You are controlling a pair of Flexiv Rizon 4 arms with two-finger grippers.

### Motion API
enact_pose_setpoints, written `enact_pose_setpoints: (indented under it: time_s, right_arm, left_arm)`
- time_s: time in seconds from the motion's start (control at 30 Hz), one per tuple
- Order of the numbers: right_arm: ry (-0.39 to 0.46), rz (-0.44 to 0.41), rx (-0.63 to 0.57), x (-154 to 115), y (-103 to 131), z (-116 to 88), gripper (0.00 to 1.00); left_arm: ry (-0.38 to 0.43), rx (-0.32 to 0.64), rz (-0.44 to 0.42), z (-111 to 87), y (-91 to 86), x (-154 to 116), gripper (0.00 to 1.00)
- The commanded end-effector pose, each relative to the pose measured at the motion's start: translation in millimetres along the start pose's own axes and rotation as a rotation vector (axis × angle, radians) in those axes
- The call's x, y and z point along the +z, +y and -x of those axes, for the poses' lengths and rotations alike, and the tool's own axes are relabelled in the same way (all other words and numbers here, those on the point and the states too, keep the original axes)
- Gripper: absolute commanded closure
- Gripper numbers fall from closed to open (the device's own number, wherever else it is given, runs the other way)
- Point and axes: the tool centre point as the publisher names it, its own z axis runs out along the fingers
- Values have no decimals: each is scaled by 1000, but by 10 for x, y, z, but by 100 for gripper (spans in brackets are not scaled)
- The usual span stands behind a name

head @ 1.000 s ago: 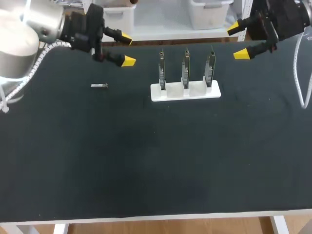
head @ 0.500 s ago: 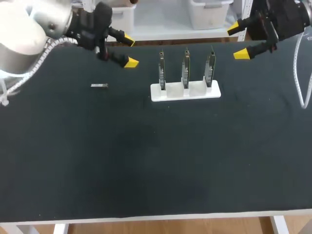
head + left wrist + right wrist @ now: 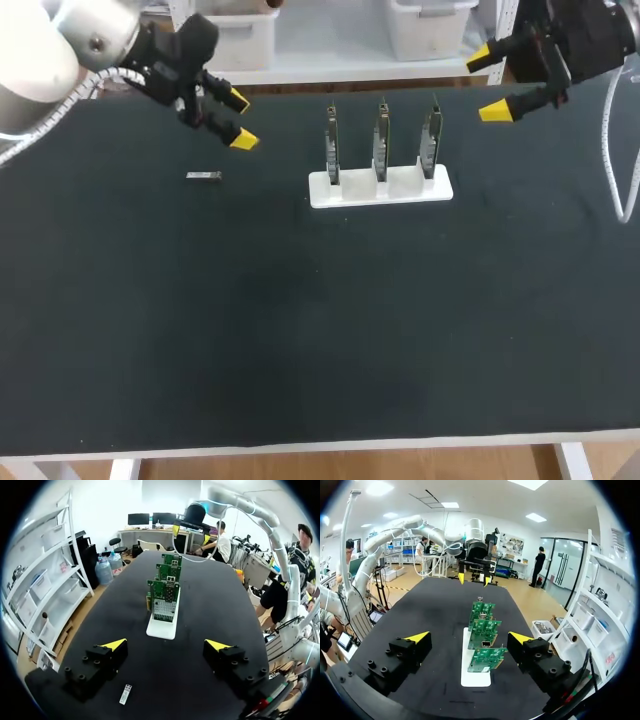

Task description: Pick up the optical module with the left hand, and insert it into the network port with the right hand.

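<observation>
The optical module (image 3: 203,176) lies flat on the dark table (image 3: 300,330), a small silvery bar well apart from the white stand (image 3: 380,188), toward my left side. The left gripper (image 3: 240,120) hangs in the air above the table's far part, just beyond the module and not touching it. Its two yellow-tipped fingers are spread wide, and nothing is between them. In the left wrist view the module (image 3: 125,694) sits on the cloth beneath the gripper (image 3: 166,645), closer to one finger than the other, touching neither. The stand (image 3: 162,628) lies ahead of the gripper, holding three green circuit boards (image 3: 164,597) upright, one behind another. The right gripper (image 3: 489,85) is held high over the far right of the table, beyond the stand. Its fingers are likewise wide apart and empty. In the right wrist view the stand (image 3: 475,677) lies ahead of that gripper (image 3: 469,638), and the left gripper (image 3: 472,578) shows across the table.
</observation>
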Motion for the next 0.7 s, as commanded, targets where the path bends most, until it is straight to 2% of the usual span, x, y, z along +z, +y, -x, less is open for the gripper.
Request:
enact_pose_setpoints:
  time_s: [0.03,0.1,0.23,0.7]
  right_arm:
    - [2,-4,0,0,17,7,0]
    - [2,-4,0,0,17,7,0]
    - [2,-4,0,0,17,7,0]
    - [2,-4,0,0,17,7,0]
  left_arm:
    - [-27,-18,19,-148,-97,7,0]
    - [-34,-37,23,-233,-110,12,0]
    - [-109,-92,29,-390,-115,3,0]
    - [-109,-92,29,-390,-115,3,0]
